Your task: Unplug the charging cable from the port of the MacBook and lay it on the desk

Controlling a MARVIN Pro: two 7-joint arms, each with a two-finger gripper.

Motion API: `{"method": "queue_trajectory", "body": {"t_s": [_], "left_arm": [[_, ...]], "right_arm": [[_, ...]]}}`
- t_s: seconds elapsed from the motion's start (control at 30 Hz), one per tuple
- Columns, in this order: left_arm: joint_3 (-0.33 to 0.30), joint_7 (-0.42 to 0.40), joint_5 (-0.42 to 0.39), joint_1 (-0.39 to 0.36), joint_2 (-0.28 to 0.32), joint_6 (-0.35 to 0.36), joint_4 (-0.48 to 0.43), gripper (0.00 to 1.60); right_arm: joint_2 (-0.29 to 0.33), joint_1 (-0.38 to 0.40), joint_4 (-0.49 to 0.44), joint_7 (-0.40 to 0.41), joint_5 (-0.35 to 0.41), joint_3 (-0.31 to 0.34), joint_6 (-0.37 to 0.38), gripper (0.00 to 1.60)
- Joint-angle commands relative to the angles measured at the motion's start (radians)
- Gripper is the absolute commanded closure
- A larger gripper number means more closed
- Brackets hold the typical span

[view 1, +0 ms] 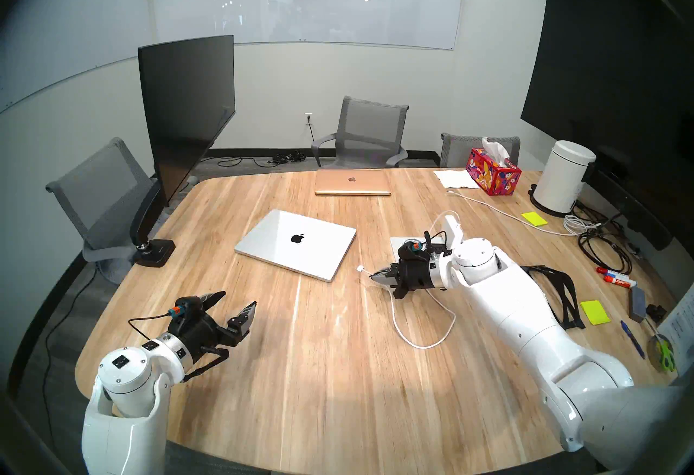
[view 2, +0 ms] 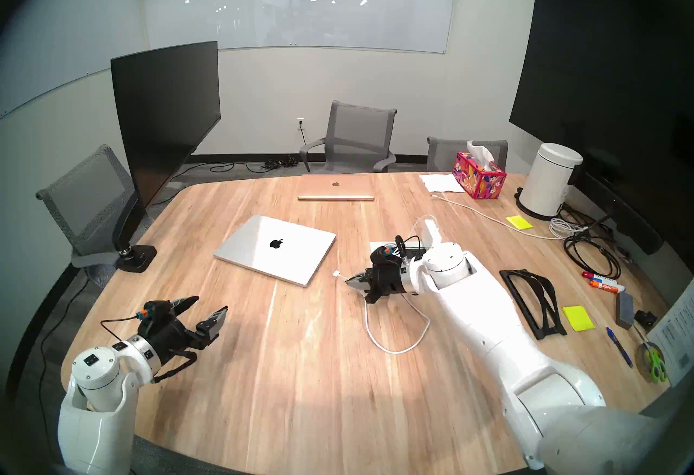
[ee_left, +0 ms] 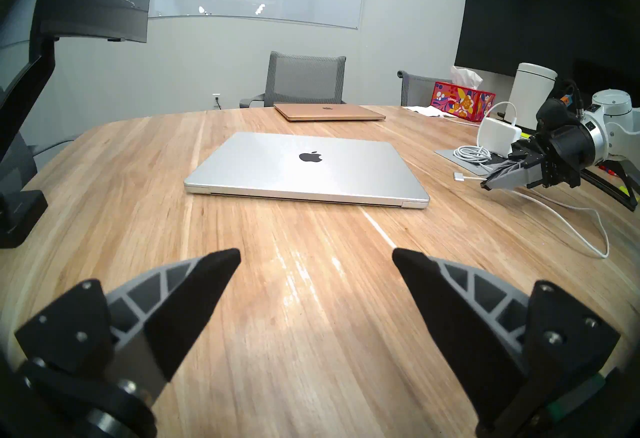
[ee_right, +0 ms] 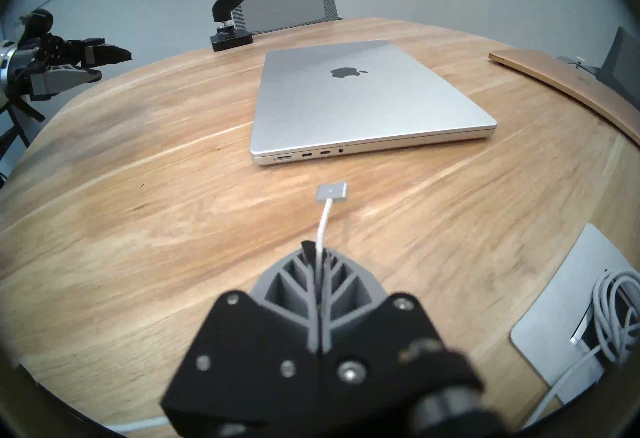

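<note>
Beside the MacBook (ee_right: 363,97), the charging cable's (ee_right: 323,222) flat silvery plug juts from the shut right gripper.

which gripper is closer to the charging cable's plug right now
Right. The right gripper is shut on the charging cable just behind its plug, clear of the MacBook. The left gripper hangs open far across the desk.

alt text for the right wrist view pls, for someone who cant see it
The right end effector, shut on the charging cable, holds its flat silver plug just clear of the closed silver MacBook, whose side ports face the camera. Both sit over a light-wood desk; the open left end effector shows at far left.
</note>
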Motion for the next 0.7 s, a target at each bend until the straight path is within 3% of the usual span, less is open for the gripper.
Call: {"method": "queue_trajectory", "body": {"t_s": [0.0, 0.67], "left_arm": [[-0.002, 0.001, 0.002, -0.001, 0.002, 0.0, -0.015, 0.0], [-0.002, 0.001, 0.002, -0.001, 0.002, 0.0, -0.015, 0.0]], "right_arm": [[-0.003, -0.004, -0.018, -0.005, 0.006, 0.007, 0.001, 1.6], [0.04, -0.067, -0.056, -0.039, 0.028, 0.076, -0.001, 1.6]]}}
